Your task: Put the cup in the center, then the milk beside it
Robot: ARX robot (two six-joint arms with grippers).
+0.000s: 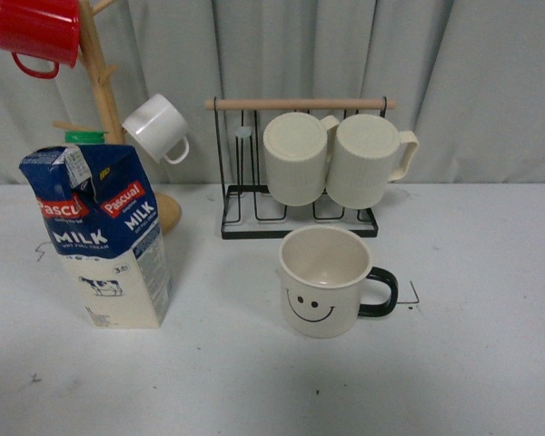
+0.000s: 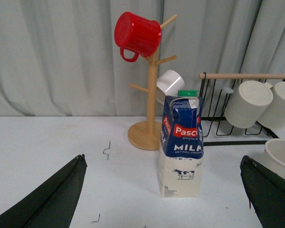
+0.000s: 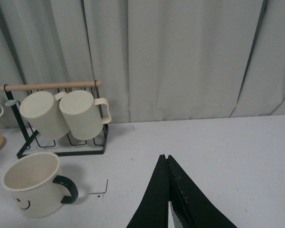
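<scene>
cup (image 1: 322,291) looks centred, so milk (image 1: 100,241) seems next; left gripper (image 2: 162,160) gapes wide facing it, should advance and clamp; right gripper (image 3: 165,159) pinched, empty

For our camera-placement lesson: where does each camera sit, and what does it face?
Front: robot's body, facing milk, cup and mug rack; no arm shows.
Left wrist: left arm, facing milk; open left end effector shows.
Right wrist: right arm, facing cup; shut right end effector shows.
Shared: all three show the cup and mug rack.
</scene>
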